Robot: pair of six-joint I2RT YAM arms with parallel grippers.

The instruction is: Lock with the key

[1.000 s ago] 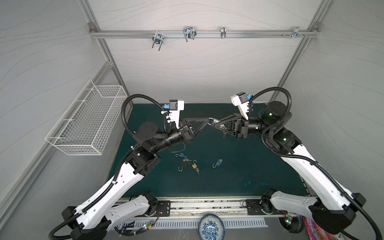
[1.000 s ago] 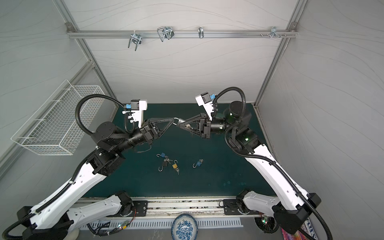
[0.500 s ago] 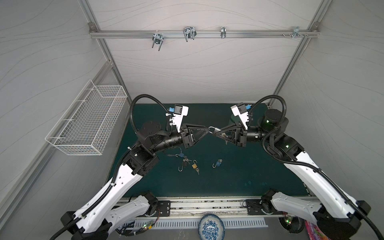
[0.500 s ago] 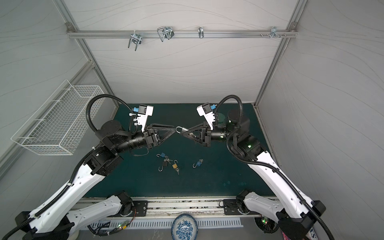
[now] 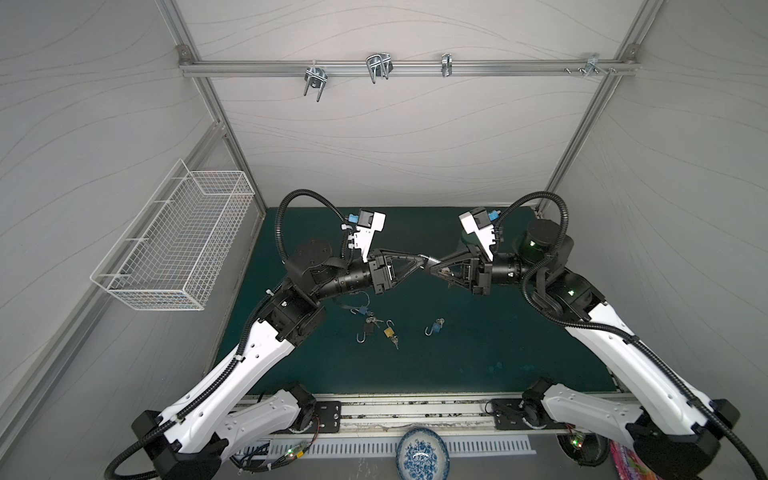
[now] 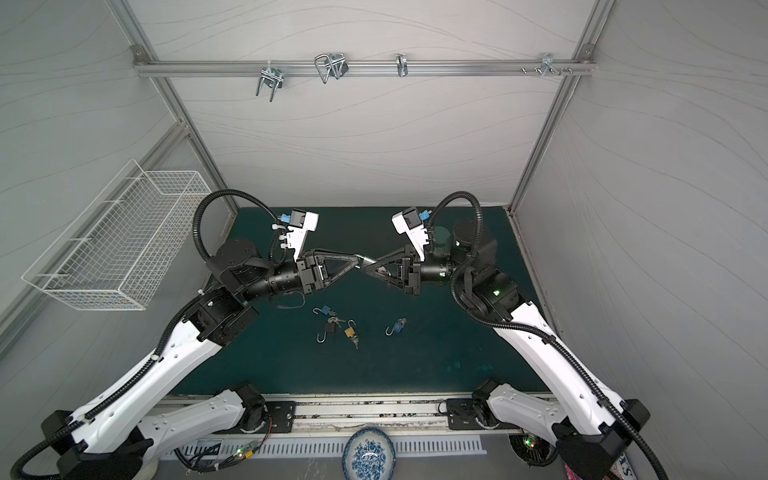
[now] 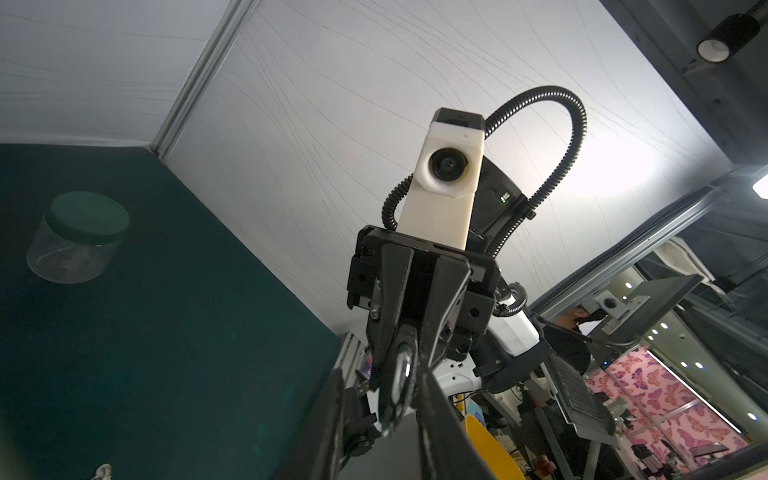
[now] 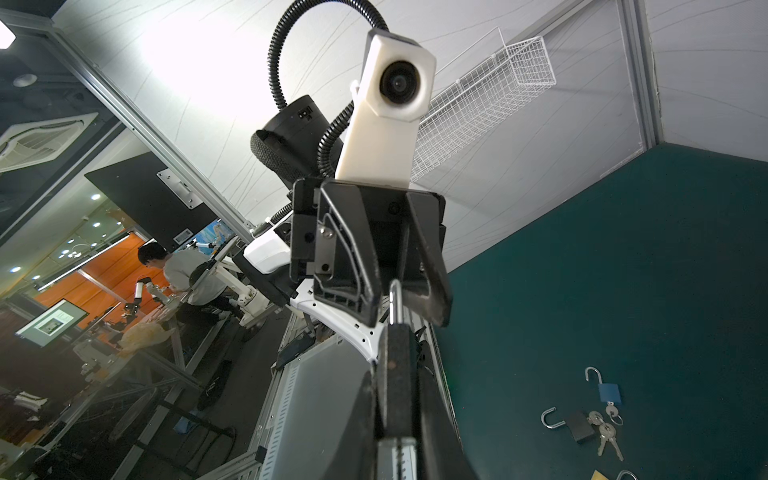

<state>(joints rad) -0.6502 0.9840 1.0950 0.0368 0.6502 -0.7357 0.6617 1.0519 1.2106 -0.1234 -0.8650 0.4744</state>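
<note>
Both arms raised, tips meeting in mid-air over the green mat (image 5: pixel 498 345). Right gripper (image 5: pixel 437 268) pinches a dark padlock (image 8: pixel 395 361) by its body, fingers pressed on either flat side; the silver shackle (image 8: pixel 395 297) sticks out past the fingertips, straight toward the left gripper (image 5: pixel 422 258). In the right wrist view the left fingers (image 8: pixel 430 286) stand partly spread, one on each side of the shackle's end, and a gap shows on both sides; contact cannot be told. In both top views the shackle appears as a short bright bar right at the left fingertips. A pale ridged metal piece sits at the near end of the held body between the right fingers; cannot tell whether it is the key. Well below the two grippers, on the mat: a blue padlock (image 5: pixel 436 327) under the right gripper, shackle open; a brass padlock (image 5: pixel 388 331) and a black padlock (image 5: pixel 368 329) under the left, each open, with loose keys (image 8: pixel 604 432) lying against the black one. A clear jar (image 7: pixel 79 241) with a dark green lid stands on the mat behind the right gripper. A wire basket (image 5: pixel 178 245) hangs on the wall far out beyond the left arm.
</note>
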